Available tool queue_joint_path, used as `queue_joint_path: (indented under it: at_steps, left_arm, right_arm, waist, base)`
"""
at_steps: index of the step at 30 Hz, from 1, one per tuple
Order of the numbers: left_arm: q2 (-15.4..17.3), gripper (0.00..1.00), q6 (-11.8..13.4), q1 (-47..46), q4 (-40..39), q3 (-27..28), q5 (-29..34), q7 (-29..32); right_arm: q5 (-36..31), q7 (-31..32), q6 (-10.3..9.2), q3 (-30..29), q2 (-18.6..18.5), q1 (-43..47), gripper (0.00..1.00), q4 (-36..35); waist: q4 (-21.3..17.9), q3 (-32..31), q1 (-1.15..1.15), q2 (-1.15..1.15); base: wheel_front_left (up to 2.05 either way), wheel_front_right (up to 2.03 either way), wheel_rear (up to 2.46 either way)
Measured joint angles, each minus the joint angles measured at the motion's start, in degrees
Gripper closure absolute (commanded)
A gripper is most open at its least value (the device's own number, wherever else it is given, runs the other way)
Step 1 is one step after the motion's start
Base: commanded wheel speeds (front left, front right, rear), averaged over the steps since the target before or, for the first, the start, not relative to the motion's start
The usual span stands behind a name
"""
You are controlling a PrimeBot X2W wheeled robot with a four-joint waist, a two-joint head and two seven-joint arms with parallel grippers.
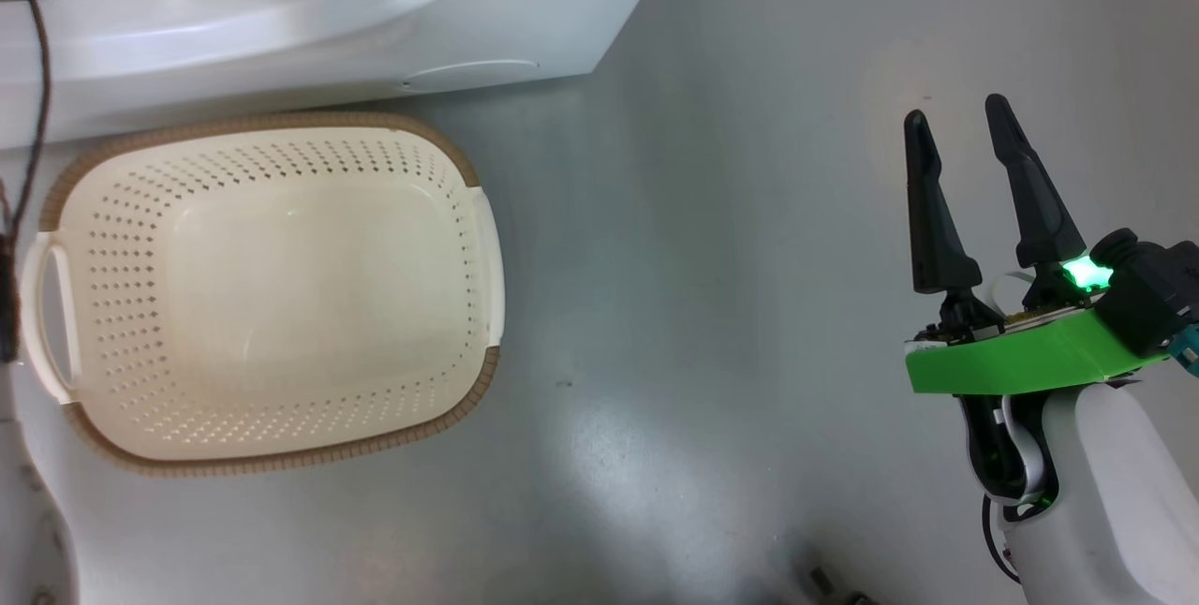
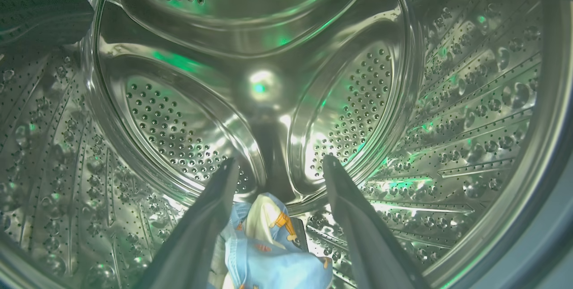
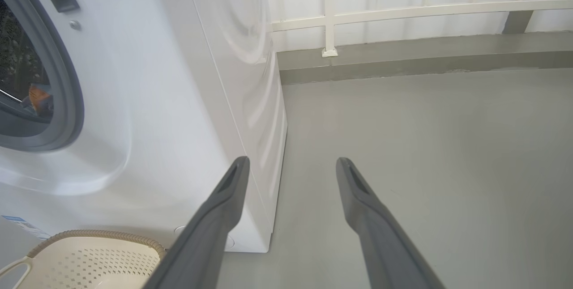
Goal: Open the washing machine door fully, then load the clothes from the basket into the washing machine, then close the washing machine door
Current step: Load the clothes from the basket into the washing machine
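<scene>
The head view shows the basket (image 1: 272, 296) on the floor (image 1: 703, 305) just in front of the washer (image 1: 328, 15). It sits mouth up with its long axis running left to right, a handle at each end and its smooth bottom bare. The right jaws hover well to its right over the floor. Their fingers (image 1: 937, 221) point up the view, lean a little left, and are spread with nothing between them.

The right wrist view adds the washer's front and side. A grey gasket (image 3: 74, 101) rings the drum mouth with an orange patch inside it, and a white railing (image 3: 329, 11) stands behind.

The left wrist view looks into the drum (image 2: 268, 34). The clothes (image 2: 273, 257) lie bunched on its lower wall, low between the fingers (image 2: 197, 231) of the left jaws, which are spread wide and clamp nothing. The heap's long axis cannot be told.
</scene>
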Motion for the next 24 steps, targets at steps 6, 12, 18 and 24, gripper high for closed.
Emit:
queue_joint_path:
  at_steps: [6,12,18,24]
  left_arm:
    - [-1.08,0.0,0.0,2.61,0.0,0.63,-0.52,0.0]
    - [-2.61,0.0,0.0,7.36,-0.43,1.83,-0.55,0.0]
    - [-4.65,0.0,0.0,13.64,-2.55,2.93,-1.45,0.0]
    - [-6.0,0.0,0.0,21.51,-5.23,3.43,-2.09,0.0]
  right_arm:
    - [-0.01,0.0,0.0,0.01,-0.65,0.0,0.0,0.02]
    - [-0.01,0.0,0.0,0.11,-1.51,-0.01,0.0,0.01]
    - [-0.03,0.0,0.0,0.29,-2.92,-0.03,0.0,0.07]
    - [-0.11,0.0,0.0,0.24,-4.38,0.0,0.0,0.47]
  waist:
    - [0.42,-0.86,0.0,0.0]
    - [0.93,-2.39,0.0,0.0]
    - [1.83,-4.36,0.0,0.0]
    - [3.06,-6.87,0.0,0.0]
  base:
    - [0.0,0.0,0.0]
    - [0.0,0.0,0.0]
    - [0.0,0.0,0.0]
    - [0.0,0.0,0.0]
